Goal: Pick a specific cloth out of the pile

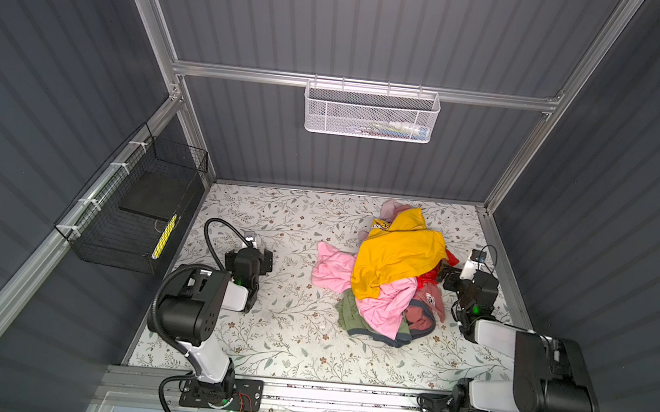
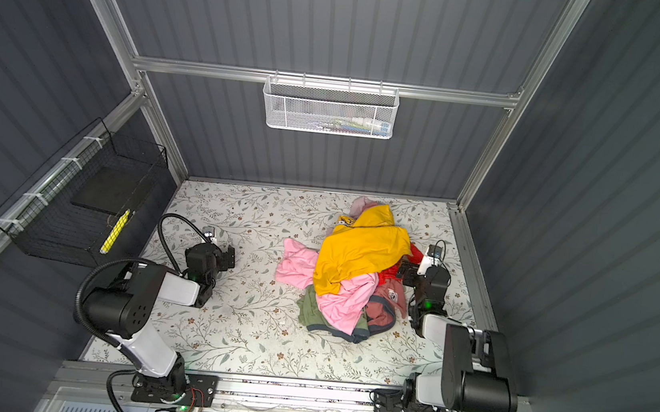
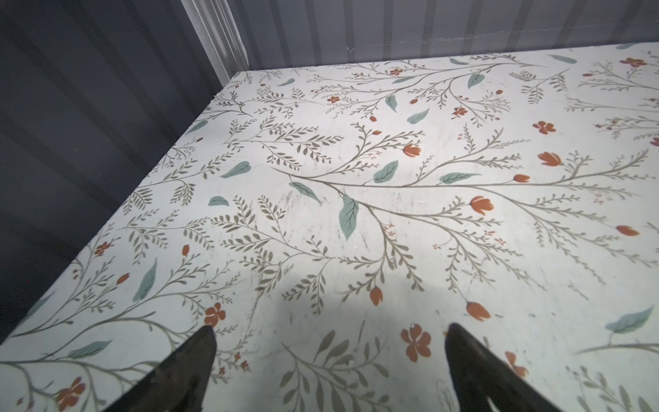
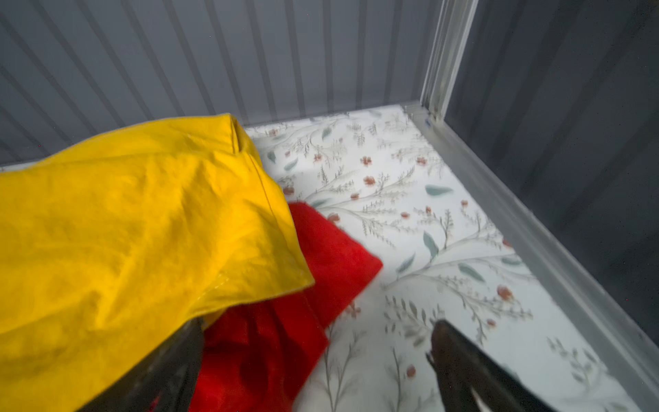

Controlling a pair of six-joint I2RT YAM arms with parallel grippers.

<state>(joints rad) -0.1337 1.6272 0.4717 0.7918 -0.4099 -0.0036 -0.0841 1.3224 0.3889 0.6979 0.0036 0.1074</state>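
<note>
Containers and counts at a cloth-sorting table. Two baskets hung on the walls. A white mesh basket (image 1: 371,113) on the back rail held a few small items too blurred to name. A black wire basket (image 1: 132,203) on the left wall held one dark slab (image 1: 149,196) and one yellow stick (image 1: 164,235).

One pile (image 1: 388,271) lay right of centre on the flowered table (image 1: 264,334) and showed six garments by colour:
- one yellow garment (image 1: 398,256) on top;
- one bright pink garment (image 1: 334,270);
- one olive green garment (image 1: 350,313);
- one red garment (image 4: 321,257);
- one pale pink garment (image 1: 390,209) at the far end;
- the cloth (image 1: 426,309), dusty rose with dark trim and a small white patch, at the pile's near right edge, touching the bright pink garment.

Two grippers were in view. The left gripper (image 3: 331,330) stood over bare table, well apart from the pile, jaws wide and holding nothing. The right gripper (image 4: 317,324) was against the pile's right side, just beyond the cloth, jaws wide and clamped on nothing. In its wrist view one finger met the hem of the yellow garment, and part of the red garment lay between the fingers.
</note>
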